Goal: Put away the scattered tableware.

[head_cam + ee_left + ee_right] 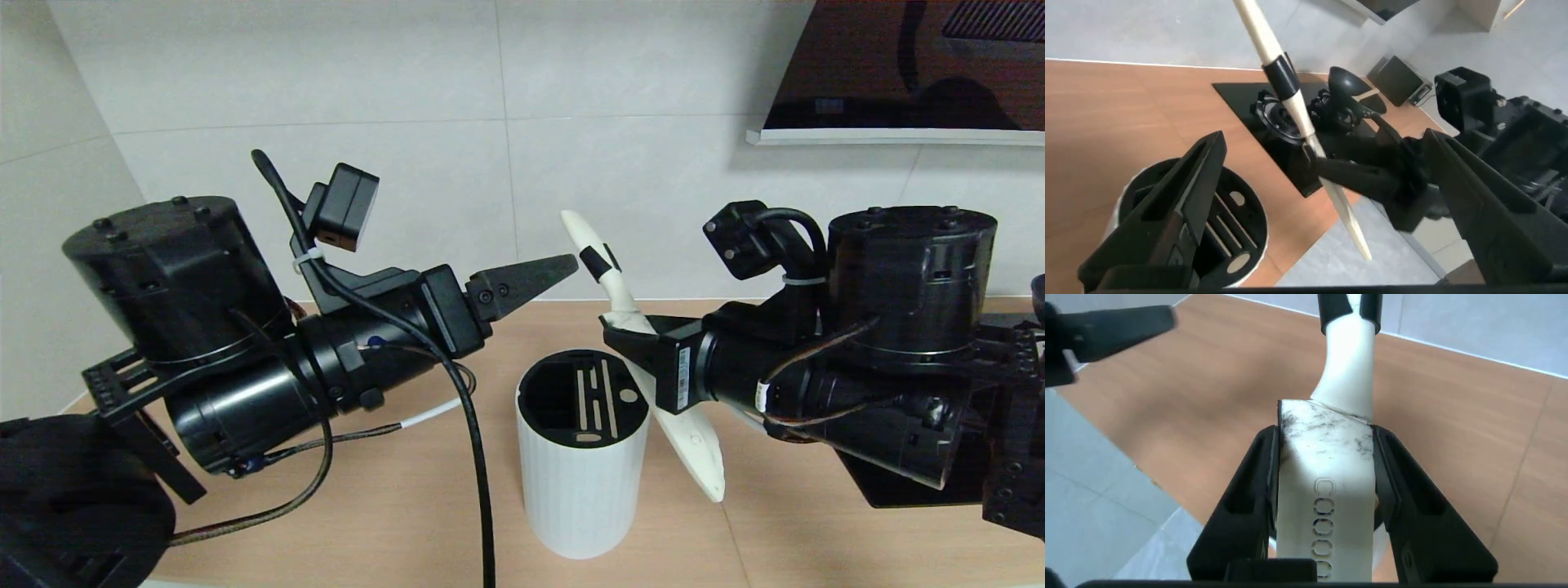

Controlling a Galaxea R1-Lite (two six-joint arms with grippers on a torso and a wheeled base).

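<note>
Well, both my arms are lifted above the wooden counter (392, 523), forearms roughly level and coming in from either side, so the two wrists point toward each other over the white ribbed holder (584, 490). My right gripper (641, 335) is clamped on the cream spatula (618, 294): the jaws press on its two edges just where the handle widens into the blade. In the right wrist view the blade, scuffed with dark marks, sits squarely between my fingers (1249, 490). The spatula is tilted, its handle rising up and toward my left side, with a black band around it a little below the tip, and its blade slanting down toward my right side. The blade's lower end hangs above the counter just beside the holder's right wall; it is outside the holder, not in any slot. The holder stands upright on the counter, between my two grippers and below them, and its black top insert shows one large opening, some narrow slots and small holes. My left gripper (535, 282) is spread wide with nothing in it, held level with the spatula's handle, near the black band but apart from it. Beyond my right arm a black board (1241, 94) lies on the counter with dark items on it that I cannot make out, and a pale tiled wall (408, 82) stands behind
</note>
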